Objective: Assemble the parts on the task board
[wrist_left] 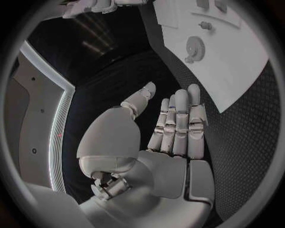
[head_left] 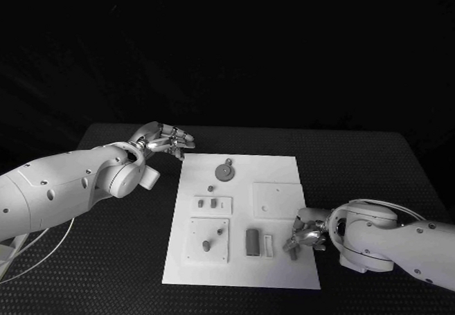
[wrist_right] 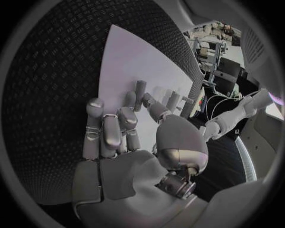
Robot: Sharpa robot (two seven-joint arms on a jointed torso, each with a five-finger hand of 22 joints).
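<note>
The white task board lies in the middle of the black table. On it are a grey gear, small grey pieces on a raised plate, pegs on a larger plate and a dark upright block. My right hand rests over the board's right edge and pinches a small grey peg between thumb and fingertip, just above the board. My left hand hovers off the board's far left corner, fingers straight and holding nothing. The gear lies to the right of it.
A plain white square plate sits on the board's right half, just beyond my right hand. A narrow white slot piece lies beside the dark block. Black textured table surrounds the board on all sides.
</note>
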